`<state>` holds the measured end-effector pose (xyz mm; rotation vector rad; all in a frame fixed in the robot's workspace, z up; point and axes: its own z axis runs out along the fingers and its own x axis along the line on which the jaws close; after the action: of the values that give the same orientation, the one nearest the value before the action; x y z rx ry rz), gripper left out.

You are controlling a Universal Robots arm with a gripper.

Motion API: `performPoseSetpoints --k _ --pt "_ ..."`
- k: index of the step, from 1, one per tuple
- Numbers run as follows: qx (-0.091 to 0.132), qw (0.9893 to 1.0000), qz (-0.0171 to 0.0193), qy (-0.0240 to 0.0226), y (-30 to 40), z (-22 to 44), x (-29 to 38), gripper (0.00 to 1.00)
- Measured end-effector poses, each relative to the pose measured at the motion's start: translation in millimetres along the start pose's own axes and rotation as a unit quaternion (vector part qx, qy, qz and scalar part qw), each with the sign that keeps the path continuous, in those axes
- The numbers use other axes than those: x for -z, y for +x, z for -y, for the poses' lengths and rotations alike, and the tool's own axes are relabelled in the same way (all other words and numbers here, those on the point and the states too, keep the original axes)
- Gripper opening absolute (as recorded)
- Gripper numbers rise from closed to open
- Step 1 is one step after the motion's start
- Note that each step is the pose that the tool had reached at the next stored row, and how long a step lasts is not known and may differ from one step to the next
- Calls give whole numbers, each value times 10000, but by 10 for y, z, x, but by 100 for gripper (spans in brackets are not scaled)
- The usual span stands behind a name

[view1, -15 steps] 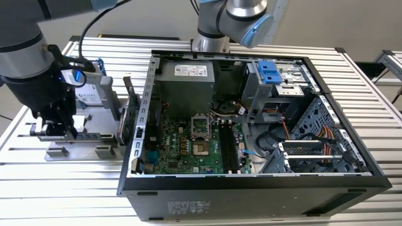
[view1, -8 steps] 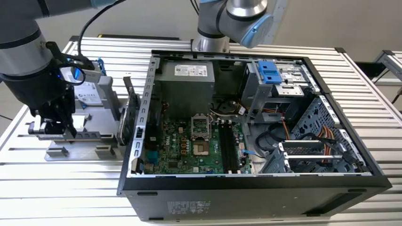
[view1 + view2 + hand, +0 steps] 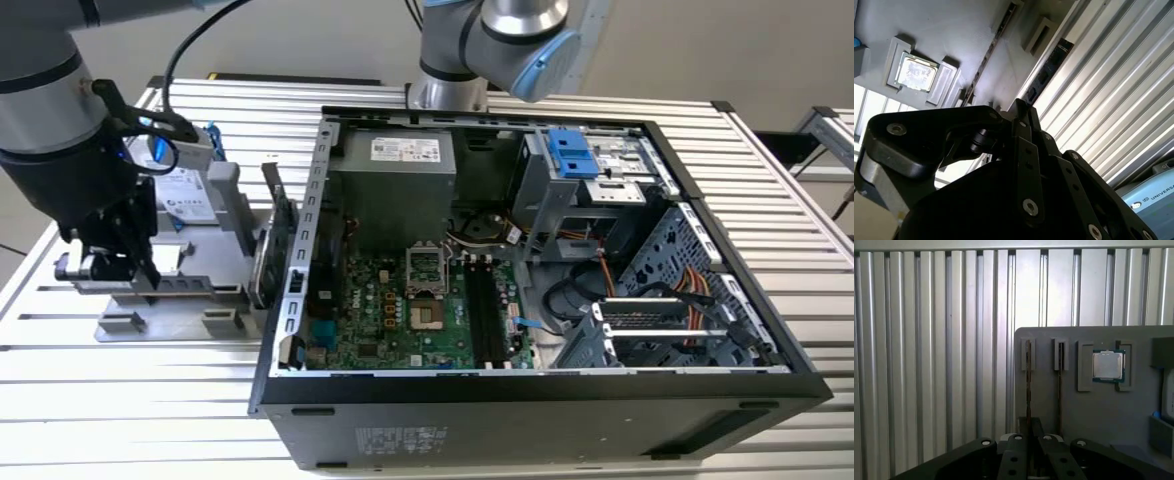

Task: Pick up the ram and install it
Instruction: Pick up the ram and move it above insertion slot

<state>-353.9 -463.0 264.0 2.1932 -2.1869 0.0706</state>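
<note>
The ram (image 3: 1028, 380) is a thin stick seen edge-on, lifted out of its slot in the grey holder (image 3: 1094, 410); in the second wrist view the ram (image 3: 991, 50) shows as a narrow dark line. My gripper (image 3: 1030, 422) holds it up by its middle, fingers drawn together on the stick's two faces. In the exterior view the gripper (image 3: 127, 270) hangs over the holder (image 3: 174, 300) at that view's left, beside the open computer case (image 3: 534, 400). The motherboard's black slots (image 3: 483, 310) lie bare inside the case.
A second stick (image 3: 1059, 385) stands in the neighbouring slot. A processor chip (image 3: 1108, 365) sits in a pocket of the holder. A silver drive (image 3: 180, 200) rests at the holder's back. Another arm's base (image 3: 494, 40) stands behind the case on the slatted metal table (image 3: 134, 400).
</note>
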Motion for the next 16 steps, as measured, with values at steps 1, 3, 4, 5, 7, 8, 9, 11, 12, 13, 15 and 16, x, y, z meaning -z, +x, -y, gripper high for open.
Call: performPoseSetpoints --k 1,3,4,5,7,8,9,11,12,13,15,16 --pt "0 10000 0 0 0 0 8 0" --pt "0 10000 0 0 2 0 23 0" --pt "0 10000 0 0 2 0 30 0" --pt "0 10000 0 0 2 0 37 0" --pt "0 10000 0 0 3 -1 51 0" --pt "0 10000 0 0 3 -1 58 0" --pt "-1 10000 0 0 4 -1 65 0" --pt "-1 10000 0 0 5 -1 79 0" --pt "-1 10000 0 0 5 -1 85 0" --pt "0 10000 0 0 6 -1 91 0" --pt "0 10000 0 0 6 -1 101 0" --pt "0 10000 1 1 6 -1 104 0"
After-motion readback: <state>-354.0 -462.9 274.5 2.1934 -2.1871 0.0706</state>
